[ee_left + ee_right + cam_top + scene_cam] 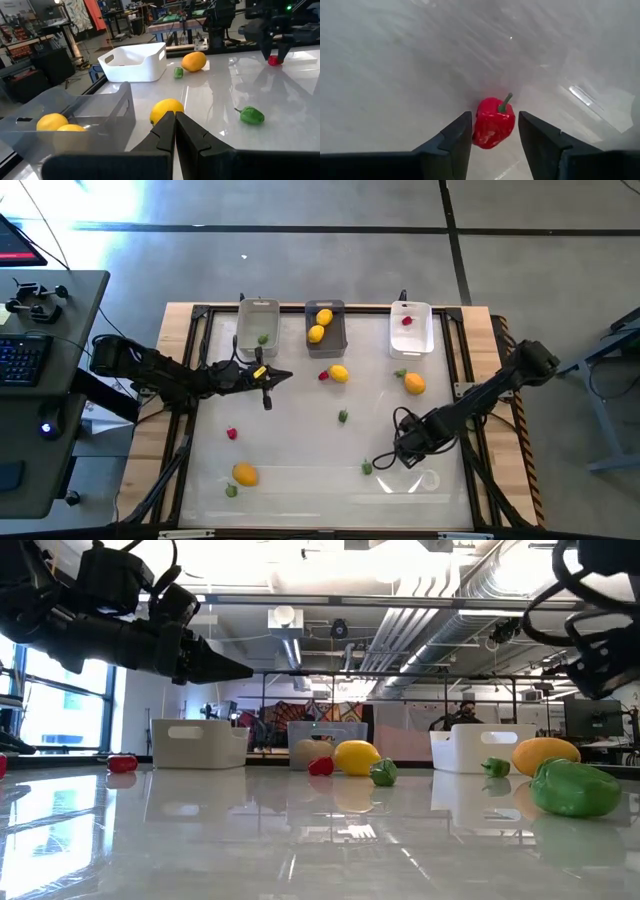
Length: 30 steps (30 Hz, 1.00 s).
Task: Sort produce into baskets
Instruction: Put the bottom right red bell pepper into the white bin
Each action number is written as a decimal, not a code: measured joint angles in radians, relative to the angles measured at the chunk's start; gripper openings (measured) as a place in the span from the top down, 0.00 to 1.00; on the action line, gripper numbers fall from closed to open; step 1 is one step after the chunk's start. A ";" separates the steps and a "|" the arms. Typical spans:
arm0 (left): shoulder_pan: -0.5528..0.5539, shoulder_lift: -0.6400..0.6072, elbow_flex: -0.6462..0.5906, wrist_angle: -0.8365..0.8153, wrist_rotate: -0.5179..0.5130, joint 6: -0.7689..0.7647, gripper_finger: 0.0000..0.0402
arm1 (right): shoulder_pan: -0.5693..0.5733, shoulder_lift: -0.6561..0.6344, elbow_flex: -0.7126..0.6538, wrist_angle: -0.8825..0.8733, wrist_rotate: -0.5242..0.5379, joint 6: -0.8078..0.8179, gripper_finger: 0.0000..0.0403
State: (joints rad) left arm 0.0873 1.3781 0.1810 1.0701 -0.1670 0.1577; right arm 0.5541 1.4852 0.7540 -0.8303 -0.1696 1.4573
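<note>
My right gripper [495, 132] is part open around a small red pepper [492, 122] over the table's near right part [400, 450]. It also shows far off in the left wrist view [273, 52]. My left gripper [175, 131] is shut and empty. It hovers in front of the clear basket [258, 325] and points toward a lemon [166, 109]. The dark grey basket [325, 327] holds two lemons. The white basket [411, 328] holds a red piece. Loose lemons, orange fruits, and red and green bits lie on the table. My right gripper has the red pepper between its two fingers. It comes from above, pointing down. The pepper's green stem [506, 102] points away from the gripper. In the left wrist view the pepper [273, 61] lies at the fingertips, on the table.
Loose pieces: a lemon [339, 374] with a red bit [323, 376], an orange fruit [414, 384], green bits [342, 416] [367, 467], a red bit [231, 433], and an orange fruit [245, 474] with a green bit [231, 490]. There is free room at the table's middle.
</note>
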 joint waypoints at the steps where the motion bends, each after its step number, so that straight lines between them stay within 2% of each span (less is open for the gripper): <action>1: 0.000 0.000 0.000 0.000 0.000 0.000 1.00 | 0.000 0.008 0.000 0.002 -0.003 0.000 0.62; 7: 0.000 0.000 0.000 -0.001 0.000 -0.019 1.00 | -0.029 0.020 0.000 0.029 -0.031 -0.092 0.67; 12: -0.002 0.000 0.000 -0.014 0.000 -0.026 1.00 | -0.097 0.013 0.033 0.026 -0.022 -0.239 0.79; 16: -0.002 0.000 0.000 -0.013 0.000 -0.028 1.00 | -0.165 0.013 0.106 -0.020 0.037 -0.411 0.88; 19: -0.002 0.000 0.000 -0.020 0.000 -0.048 1.00 | -0.222 0.013 0.173 -0.096 0.121 -0.537 0.90; 23: -0.003 0.000 0.000 -0.020 0.000 -0.049 1.00 | -0.330 0.013 0.271 -0.224 0.326 -0.669 0.89; 26: -0.002 0.000 0.001 -0.019 0.000 -0.015 1.00 | -0.442 0.013 0.331 -0.279 0.475 -0.758 0.89; 30: -0.002 0.000 0.001 -0.018 0.000 -0.008 1.00 | -0.642 0.013 0.386 -0.273 0.603 -0.859 0.89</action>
State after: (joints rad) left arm 0.0849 1.3781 0.1822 1.0519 -0.1669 0.1501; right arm -0.0880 1.4979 1.1397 -1.1036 0.4331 0.5986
